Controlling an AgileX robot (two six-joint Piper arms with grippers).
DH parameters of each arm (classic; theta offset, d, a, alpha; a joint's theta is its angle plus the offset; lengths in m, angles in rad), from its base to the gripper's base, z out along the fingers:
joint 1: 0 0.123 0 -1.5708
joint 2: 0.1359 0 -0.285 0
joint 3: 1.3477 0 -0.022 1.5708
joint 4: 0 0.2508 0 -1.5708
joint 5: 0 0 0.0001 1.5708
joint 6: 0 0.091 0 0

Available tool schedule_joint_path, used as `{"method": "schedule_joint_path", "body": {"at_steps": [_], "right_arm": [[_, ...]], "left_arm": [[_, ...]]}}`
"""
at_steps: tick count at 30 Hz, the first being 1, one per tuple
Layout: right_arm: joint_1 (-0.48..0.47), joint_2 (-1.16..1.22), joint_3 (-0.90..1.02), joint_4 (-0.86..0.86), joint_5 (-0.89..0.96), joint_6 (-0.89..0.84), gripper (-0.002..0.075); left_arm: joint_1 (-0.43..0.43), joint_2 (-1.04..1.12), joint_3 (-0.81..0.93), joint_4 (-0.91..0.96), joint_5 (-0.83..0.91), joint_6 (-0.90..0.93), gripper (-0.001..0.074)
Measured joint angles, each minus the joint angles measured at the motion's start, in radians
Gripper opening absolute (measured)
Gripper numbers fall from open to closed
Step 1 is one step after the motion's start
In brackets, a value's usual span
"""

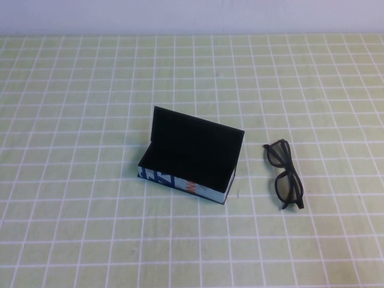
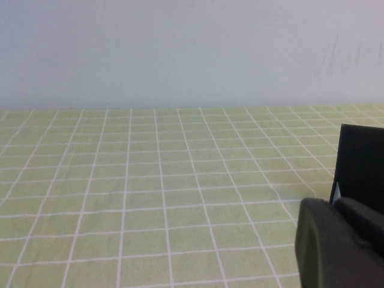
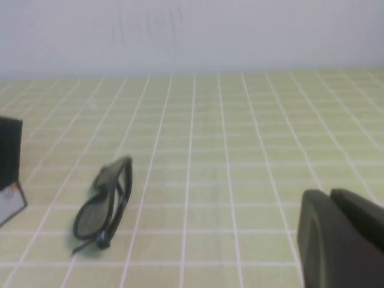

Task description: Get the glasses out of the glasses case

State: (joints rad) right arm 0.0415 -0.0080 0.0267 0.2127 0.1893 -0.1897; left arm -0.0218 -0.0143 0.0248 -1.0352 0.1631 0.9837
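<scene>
The glasses case [image 1: 191,157] stands open in the middle of the table, its black flap lid raised at the back and its black-lined inside showing nothing in it. Its light-blue printed side faces the front. The black glasses [image 1: 284,173] lie folded on the cloth to the right of the case, apart from it. Neither arm shows in the high view. My left gripper [image 2: 333,204] is shut and empty, well above the cloth to the left of the case [image 2: 362,162]. My right gripper [image 3: 329,195] is shut and empty, well clear of the glasses [image 3: 105,204] and the case's edge [image 3: 9,162].
A green cloth with a white grid [image 1: 90,228] covers the table. A pale wall [image 1: 192,15] runs along the far edge.
</scene>
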Motion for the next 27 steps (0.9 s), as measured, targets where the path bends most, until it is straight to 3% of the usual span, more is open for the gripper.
{"method": "schedule_joint_path", "body": {"at_steps": [5, 27], "right_arm": [[0.0, 0.0, 0.001, 0.018, 0.134, 0.0, -0.0017], [0.0, 0.0, 0.001, 0.024, 0.149, 0.0, -0.0017]], "left_arm": [[0.0, 0.0, 0.0, 0.002, 0.002, 0.0, -0.0004], [0.0, 0.0, 0.0, 0.002, 0.005, 0.0, -0.0004]]}}
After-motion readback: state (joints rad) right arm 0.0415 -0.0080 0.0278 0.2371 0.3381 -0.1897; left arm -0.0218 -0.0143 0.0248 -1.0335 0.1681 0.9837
